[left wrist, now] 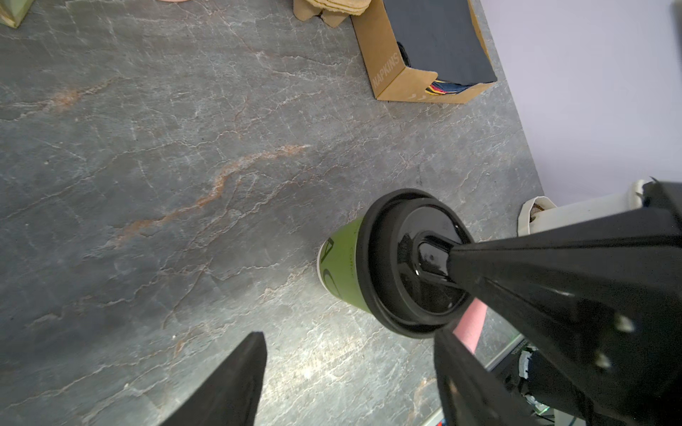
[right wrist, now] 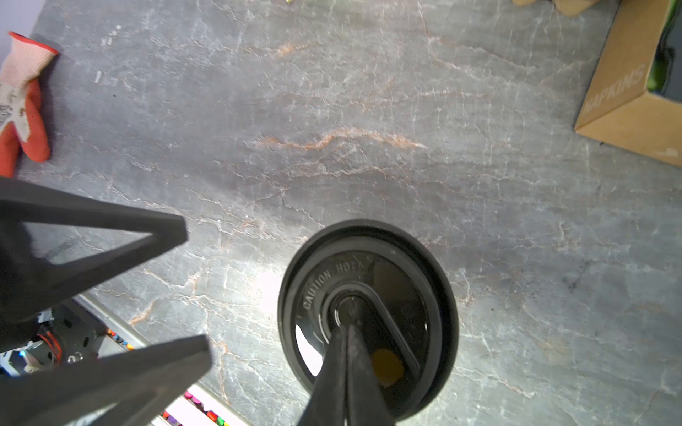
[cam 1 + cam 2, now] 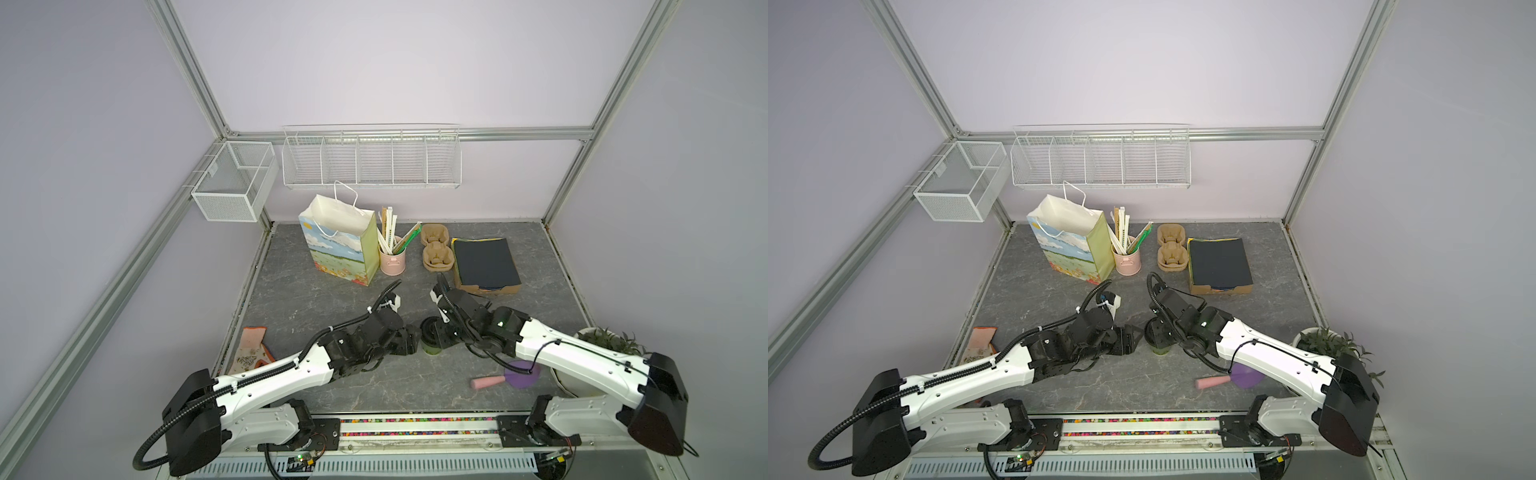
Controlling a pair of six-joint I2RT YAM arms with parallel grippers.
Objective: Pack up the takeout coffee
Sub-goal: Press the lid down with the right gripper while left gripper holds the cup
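top views: sat high behind both arms, far off, looked steeply down, shared the whole table (image 3: 291,299) | wrist views: rode close behind left gripper (image 1: 350,335), right gripper (image 2: 348,326); both faced the cup (image 1: 337,273) near their tips

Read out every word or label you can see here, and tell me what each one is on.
"NAPKINS": side of the cardboard box.
"CAUTION HOT": raised letters on the lid.
"A": large dark print on the cup; the letters below it are cut off, and the small print is too blurred to read.
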